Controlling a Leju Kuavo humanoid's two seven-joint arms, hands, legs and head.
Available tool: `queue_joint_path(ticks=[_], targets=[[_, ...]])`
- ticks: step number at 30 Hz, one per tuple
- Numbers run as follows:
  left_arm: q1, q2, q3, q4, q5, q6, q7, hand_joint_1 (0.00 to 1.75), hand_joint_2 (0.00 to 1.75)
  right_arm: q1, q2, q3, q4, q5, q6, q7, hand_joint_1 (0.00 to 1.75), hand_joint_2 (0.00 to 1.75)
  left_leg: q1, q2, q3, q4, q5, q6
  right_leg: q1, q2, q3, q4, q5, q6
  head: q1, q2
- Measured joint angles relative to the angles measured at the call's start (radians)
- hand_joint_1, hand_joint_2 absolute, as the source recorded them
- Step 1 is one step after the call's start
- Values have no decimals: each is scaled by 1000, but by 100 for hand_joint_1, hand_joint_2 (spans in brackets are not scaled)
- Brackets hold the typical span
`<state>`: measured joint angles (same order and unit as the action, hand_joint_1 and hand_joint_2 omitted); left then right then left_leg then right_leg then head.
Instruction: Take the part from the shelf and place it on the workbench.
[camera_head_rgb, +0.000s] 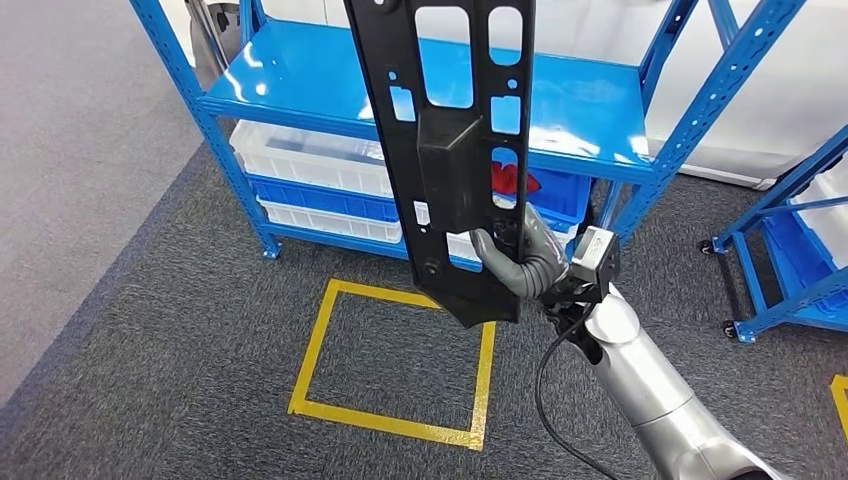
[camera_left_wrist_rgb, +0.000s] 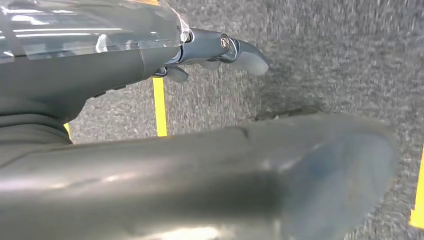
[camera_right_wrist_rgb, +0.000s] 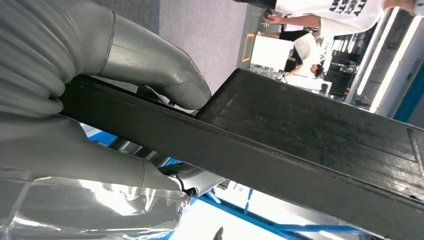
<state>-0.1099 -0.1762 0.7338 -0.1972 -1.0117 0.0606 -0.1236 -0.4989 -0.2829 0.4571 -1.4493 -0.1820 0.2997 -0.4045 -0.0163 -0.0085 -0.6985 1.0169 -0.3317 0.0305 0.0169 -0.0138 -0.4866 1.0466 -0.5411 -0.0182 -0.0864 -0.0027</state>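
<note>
A long black plastic part (camera_head_rgb: 455, 150) with several cut-out windows stands nearly upright in front of the blue shelf (camera_head_rgb: 330, 85). My right hand (camera_head_rgb: 525, 258) grips it near its lower end, thumb on the front face and fingers wrapped behind. The right wrist view shows the same part (camera_right_wrist_rgb: 300, 145) as a dark slab clamped between my thumb and fingers (camera_right_wrist_rgb: 150, 65). My left hand (camera_left_wrist_rgb: 220, 50) hangs over the grey carpet with its fingers extended and nothing in it.
The blue shelf's lower level holds white bins (camera_head_rgb: 310, 155) and blue crates (camera_head_rgb: 330, 195). A yellow tape square (camera_head_rgb: 395, 355) marks the carpet in front. A second blue rack on wheels (camera_head_rgb: 790, 250) stands at right. People (camera_right_wrist_rgb: 325, 15) stand in the distance.
</note>
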Motion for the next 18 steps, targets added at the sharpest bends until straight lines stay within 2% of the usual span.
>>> queue_joint_path(ticks=[1,2,4,5,6,8,9,10,11,12,13,14,15,16,18], targets=[[1,0,0,0,-2,3,-4,0,0,-1,0,-2,-1,-1,5,0,175,175,1,0,0,-3,9,-5,4,-1,21,-36,-13,-3,0,0],[1,0,0,0,-6,5,-7,0,0,-3,1,-4,-2,-2,11,0,175,175,2,-1,2,-7,18,-10,7,-2,28,-50,-12,-2,0,0],[0,1,0,0,-12,4,-9,0,0,-3,1,-6,-3,-4,22,1,175,175,3,-4,0,-12,26,-20,2,-9,21,-59,10,-9,0,0],[0,1,0,0,-14,3,-9,0,0,-2,1,-7,-4,-4,26,1,175,175,2,-6,-8,2,8,-25,-1,-14,15,-64,23,-13,0,0],[0,1,0,0,-15,2,-9,0,0,-1,1,-7,-5,-4,28,1,175,175,4,-7,-21,38,-31,-32,-5,-19,6,-69,36,-17,0,0],[0,2,0,0,-15,1,-9,0,0,0,-2,-7,-7,-6,29,2,175,175,11,-5,-57,165,-127,-46,-4,-29,-19,-69,56,-21,0,0],[1,2,0,0,-15,1,-9,0,0,1,-4,-7,-7,-7,29,2,175,175,15,-3,-71,229,-154,-52,-4,-35,-31,-67,65,-21,0,0],[1,2,0,0,-15,1,-9,0,0,2,-6,-7,-7,-7,29,2,175,175,19,-2,-75,270,-157,-57,-4,-42,-43,-65,72,-20,0,0],[1,2,0,0,-16,1,-9,0,0,3,-8,-7,-7,-7,29,3,175,175,22,1,-61,275,-139,-60,-5,-49,-55,-61,77,-19,0,0],[1,2,0,0,-17,0,-10,0,0,4,-8,-7,-7,-8,30,3,175,175,25,6,-30,243,-113,-62,-6,-57,-66,-57,81,-16,0,0],[0,2,0,0,-18,0,-10,0,0,5,-8,-7,-7,-8,30,5,175,175,26,21,19,178,-97,-63,-7,-65,-74,-51,84,-14,0,0],[-1,3,0,0,-20,0,-10,0,0,5,-8,-9,-7,-8,30,6,175,175,22,38,70,106,-92,-60,-6,-73,-81,-46,86,-10,0,0],[-3,3,0,0,-21,0,-11,0,0,5,-8,-10,-7,-9,30,7,175,175,17,53,108,47,-97,-54,-5,-82,-85,-43,88,-6,0,0],[-4,3,0,0,-23,0,-11,0,0,5,-8,-12,-8,-9,30,8,175,175,12,62,130,7,-107,-46,-4,-91,-87,-41,90,-1,0,0],[-4,3,0,0,-24,0,-12,0,0,4,-8,-13,-8,-10,30,9,175,175,8,49,134,-13,-107,-27,-3,-110,-89,-40,94,8,0,0]])
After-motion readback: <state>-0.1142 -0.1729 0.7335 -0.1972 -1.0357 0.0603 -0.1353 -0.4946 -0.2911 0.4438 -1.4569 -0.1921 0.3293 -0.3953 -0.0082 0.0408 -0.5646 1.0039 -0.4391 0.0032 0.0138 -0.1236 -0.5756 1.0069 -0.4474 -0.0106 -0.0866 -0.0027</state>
